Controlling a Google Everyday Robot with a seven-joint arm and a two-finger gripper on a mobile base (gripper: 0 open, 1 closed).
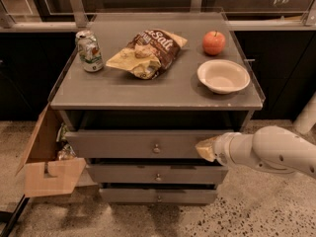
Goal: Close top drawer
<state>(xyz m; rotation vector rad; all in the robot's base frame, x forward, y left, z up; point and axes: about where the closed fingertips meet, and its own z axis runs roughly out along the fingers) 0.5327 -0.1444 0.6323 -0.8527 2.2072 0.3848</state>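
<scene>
Because the top drawer (148,144) stands pulled out toward the near side beneath the cabinet top, the gripper (206,149) sits at the right part of its front, right of the knob (156,148). It seems to touch the front, probably to push it in. Whether the gripper is apart or together cannot be told. On the cabinet top, the chip bag (148,51) reads "Salt"; the can (89,51) has an unreadable label.
</scene>
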